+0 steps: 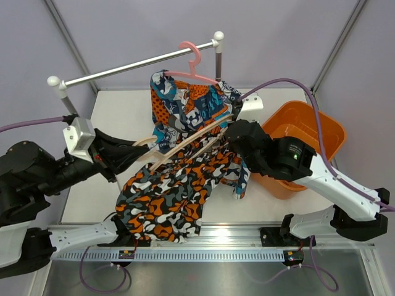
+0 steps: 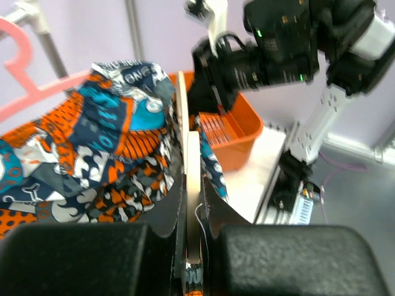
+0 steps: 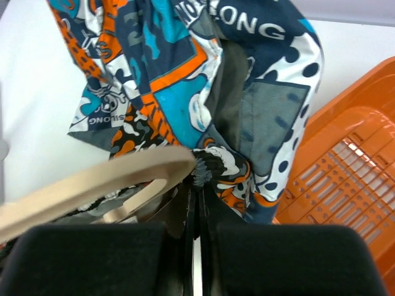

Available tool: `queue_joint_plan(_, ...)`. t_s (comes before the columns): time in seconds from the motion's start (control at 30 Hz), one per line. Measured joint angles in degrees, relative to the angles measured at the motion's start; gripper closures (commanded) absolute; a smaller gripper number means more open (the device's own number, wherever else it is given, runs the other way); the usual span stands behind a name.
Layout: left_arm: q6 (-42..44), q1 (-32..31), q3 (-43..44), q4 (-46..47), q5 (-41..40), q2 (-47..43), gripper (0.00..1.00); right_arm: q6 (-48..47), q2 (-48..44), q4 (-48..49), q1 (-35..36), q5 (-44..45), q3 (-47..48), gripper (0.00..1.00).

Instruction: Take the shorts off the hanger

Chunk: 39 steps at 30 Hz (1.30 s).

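The camouflage shorts (image 1: 179, 197) hang from a beige wooden hanger (image 1: 185, 143) held slantwise over the table. My left gripper (image 1: 141, 151) is shut on the hanger's hook; in the left wrist view the hook (image 2: 192, 172) runs between the jaws. My right gripper (image 1: 229, 134) is at the hanger's right end, shut on the camouflage waistband (image 3: 225, 168) just beside the hanger tip (image 3: 99, 182). The blue print shorts (image 1: 185, 105) hang behind on a pink hanger (image 1: 192, 58) and also show in the right wrist view (image 3: 247, 80).
The pink hanger hooks on a white rail (image 1: 136, 66) between two posts at the back. An orange basket (image 1: 308, 132) stands at the right, close under my right arm. The camouflage shorts' lower hem reaches the table's front edge.
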Motion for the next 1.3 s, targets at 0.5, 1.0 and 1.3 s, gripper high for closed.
queue_joint_plan(0.5,-2.32,-0.04,-8.26,22.14,-20.65,0.02,1.0,-4.79,2.36,4.26,5.2,-15.02,2.82,1.0)
queue_joint_plan(1.0,3.32,-0.04,-0.83,28.89,-31.47,17.03,1.0,-8.35,-9.4,0.98,9.68,-9.4,15.56,1.0)
queue_joint_plan(1.3,3.85,-0.04,-0.31,26.25,-30.03,17.84,1.0,-15.69,-22.69,7.26,9.66,2.64,19.85,1.0)
